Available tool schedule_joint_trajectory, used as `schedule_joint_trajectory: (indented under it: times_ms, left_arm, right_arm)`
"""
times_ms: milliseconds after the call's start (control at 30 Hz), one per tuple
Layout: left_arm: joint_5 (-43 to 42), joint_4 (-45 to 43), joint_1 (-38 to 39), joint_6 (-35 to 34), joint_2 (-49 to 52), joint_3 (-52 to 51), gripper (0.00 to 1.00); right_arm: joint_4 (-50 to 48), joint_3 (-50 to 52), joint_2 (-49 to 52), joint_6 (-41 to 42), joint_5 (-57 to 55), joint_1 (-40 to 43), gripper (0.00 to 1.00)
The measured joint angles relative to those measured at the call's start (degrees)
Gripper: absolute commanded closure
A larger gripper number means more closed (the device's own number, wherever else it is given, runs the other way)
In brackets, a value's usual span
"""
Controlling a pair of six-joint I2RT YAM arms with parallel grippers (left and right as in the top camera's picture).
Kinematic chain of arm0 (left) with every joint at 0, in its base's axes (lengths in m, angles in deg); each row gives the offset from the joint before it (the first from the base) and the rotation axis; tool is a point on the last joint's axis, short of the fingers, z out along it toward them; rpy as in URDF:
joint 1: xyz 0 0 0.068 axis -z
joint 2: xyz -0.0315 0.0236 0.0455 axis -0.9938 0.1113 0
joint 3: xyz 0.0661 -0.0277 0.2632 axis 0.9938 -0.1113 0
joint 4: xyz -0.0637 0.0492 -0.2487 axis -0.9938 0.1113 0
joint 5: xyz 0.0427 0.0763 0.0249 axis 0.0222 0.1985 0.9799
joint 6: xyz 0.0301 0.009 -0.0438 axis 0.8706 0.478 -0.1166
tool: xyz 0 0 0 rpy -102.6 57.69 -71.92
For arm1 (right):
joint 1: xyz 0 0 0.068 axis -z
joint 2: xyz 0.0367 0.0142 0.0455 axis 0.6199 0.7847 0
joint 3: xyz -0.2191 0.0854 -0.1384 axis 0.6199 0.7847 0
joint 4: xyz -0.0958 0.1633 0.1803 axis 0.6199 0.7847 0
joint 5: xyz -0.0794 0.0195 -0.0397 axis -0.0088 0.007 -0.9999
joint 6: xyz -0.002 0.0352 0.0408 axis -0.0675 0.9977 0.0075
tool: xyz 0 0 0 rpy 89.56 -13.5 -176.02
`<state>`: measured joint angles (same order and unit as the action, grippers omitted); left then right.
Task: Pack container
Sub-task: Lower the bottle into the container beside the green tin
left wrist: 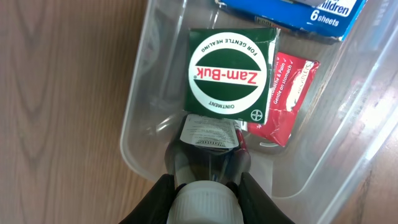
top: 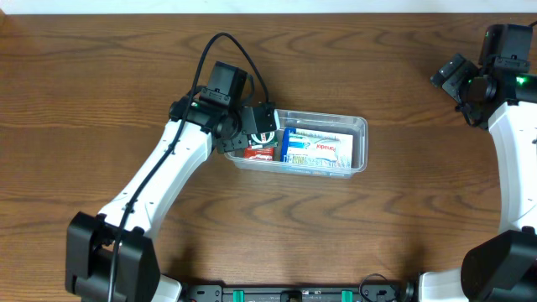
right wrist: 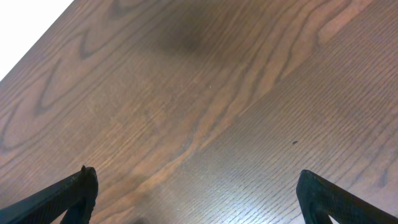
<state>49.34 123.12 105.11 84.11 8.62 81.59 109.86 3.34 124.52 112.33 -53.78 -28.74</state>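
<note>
White-capped bottle (left wrist: 208,155) right up close, left claw (left wrist: 205,190) clamped on its neck at the near end of the container (left wrist: 134,124), which sits mid-counter (left wrist: 56,112). Inside are a green ointment box (left wrist: 229,74), a red packet (left wrist: 287,93) beside it and a blue box (left wrist: 298,15) beyond. The bin looks light, thin-walled and slick, so the rim's the place to take it. Far off, right claw (right wrist: 196,186) spread wide.

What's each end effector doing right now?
Left end effector: closed on a small white-capped bottle at the clear container.
Right end effector: open, holding nothing, over the wooden table.
</note>
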Motion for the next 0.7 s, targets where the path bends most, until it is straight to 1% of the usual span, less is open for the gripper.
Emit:
schedule_joint_trajectory:
  times_ms: [233,567,700]
  left_arm:
    - [1.79,-0.17,0.11,0.15,0.94,0.00,0.94]
    - [11.34,-0.35,0.31,0.48,1.38,0.00,0.94]
    - [13.05,-0.48,0.33,1.01,1.66,0.00,0.94]
  right_arm:
    - [0.00,0.00,0.00,0.00,0.00,0.00,0.01]
    - [0.00,0.00,0.00,0.00,0.00,0.00,0.01]
    - [0.00,0.00,0.00,0.00,-0.02,0.00,0.01]
